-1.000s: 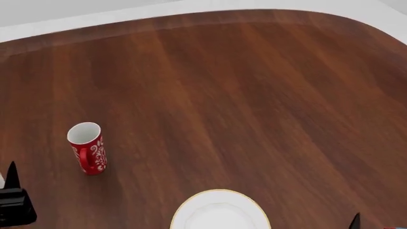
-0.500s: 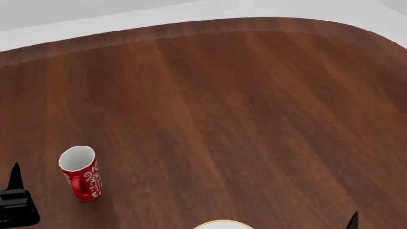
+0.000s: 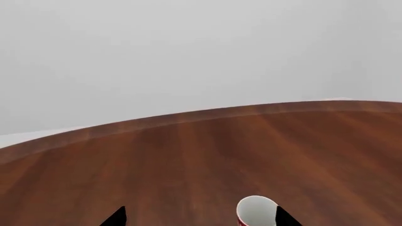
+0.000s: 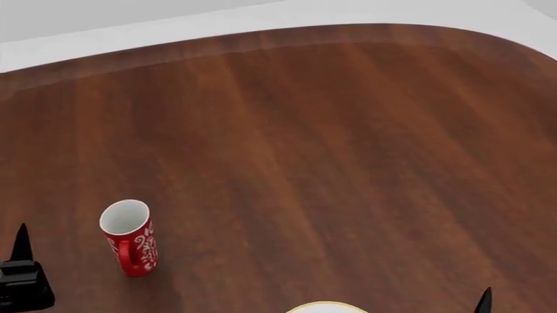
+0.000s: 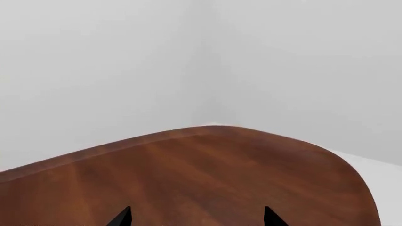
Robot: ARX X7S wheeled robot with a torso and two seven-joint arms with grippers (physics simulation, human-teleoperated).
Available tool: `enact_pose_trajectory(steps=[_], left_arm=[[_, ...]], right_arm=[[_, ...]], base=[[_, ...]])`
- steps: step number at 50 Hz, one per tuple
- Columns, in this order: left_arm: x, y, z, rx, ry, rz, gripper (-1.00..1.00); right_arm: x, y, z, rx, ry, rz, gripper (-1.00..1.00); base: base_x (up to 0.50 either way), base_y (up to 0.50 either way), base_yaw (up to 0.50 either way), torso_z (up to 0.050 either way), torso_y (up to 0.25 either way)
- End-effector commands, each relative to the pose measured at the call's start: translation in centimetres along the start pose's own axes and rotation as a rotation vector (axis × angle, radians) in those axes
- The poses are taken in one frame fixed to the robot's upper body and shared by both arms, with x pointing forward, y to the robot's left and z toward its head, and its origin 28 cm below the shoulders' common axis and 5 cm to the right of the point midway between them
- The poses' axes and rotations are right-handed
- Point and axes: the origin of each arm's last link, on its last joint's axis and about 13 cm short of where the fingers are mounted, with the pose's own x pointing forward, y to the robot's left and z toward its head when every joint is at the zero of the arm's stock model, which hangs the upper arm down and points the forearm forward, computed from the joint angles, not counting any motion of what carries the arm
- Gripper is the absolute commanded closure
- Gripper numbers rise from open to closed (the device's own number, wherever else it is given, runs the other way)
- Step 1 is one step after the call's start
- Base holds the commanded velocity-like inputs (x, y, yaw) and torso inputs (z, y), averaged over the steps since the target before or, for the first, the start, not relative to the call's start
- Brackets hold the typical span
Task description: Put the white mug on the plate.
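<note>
The white mug is out of view in every frame. Only a thin sliver of the plate (image 4: 327, 307) shows, at the bottom edge of the head view. My left gripper (image 3: 201, 219) is open, its two dark fingertips spread wide over the table, with nothing held between them. One of its fingertips (image 4: 21, 240) shows at the lower left of the head view. My right gripper (image 5: 197, 218) is open too, over bare wood, and one fingertip (image 4: 484, 302) pokes in at the lower right.
A red mug with white swirls (image 4: 130, 238) stands upright on the brown wooden table (image 4: 304, 143), just right of my left gripper; its rim (image 3: 256, 211) shows close to one left finger. The table's curved far edge (image 4: 287, 32) meets a pale floor.
The head view has tilted up and shifted: the plate has slid down to the bottom edge, and the red mug sits lower in frame. Both grippers look unchanged.
</note>
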Motion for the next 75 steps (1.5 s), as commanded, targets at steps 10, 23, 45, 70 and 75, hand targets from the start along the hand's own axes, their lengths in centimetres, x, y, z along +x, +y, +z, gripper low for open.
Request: enact_pose_trajectory(steps=[10,23,45,70,75], left_arm=[[-0.03,-0.03,-0.17,0.002,-0.002,-0.006,-1.0],[0.11,-0.03,-0.56,-0.023,-0.012,-0.021,-1.0],[-0.06,-0.18,-0.57,-0.004,-0.042,-0.04,-1.0],[-0.43,-0.32,-0.69,0.014,-0.033,-0.062,-1.0],[-0.44,-0.34,-0.81,0.02,-0.031,-0.066,-1.0]], right_arm=[[-0.18,0.12,0.11,0.008,-0.002,-0.001,-1.0],[-0.3,0.18,0.2,0.004,-0.008,0.001,-1.0],[-0.5,-0.1,0.18,-0.002,-0.013,-0.005,-1.0],[-0.48,0.24,0.61,-0.001,-0.017,0.006,-1.0],[-0.46,0.2,0.59,0.0,-0.017,0.006,-1.0]], base=[[0.06,0.16,0.0,0.0,0.0],[0.0,0.0,0.0,0.0,0.0],[0.0,0.0,0.0,0.0,-0.096],[0.0,0.0,0.0,0.0,-0.148],[0.0,0.0,0.0,0.0,-0.147]])
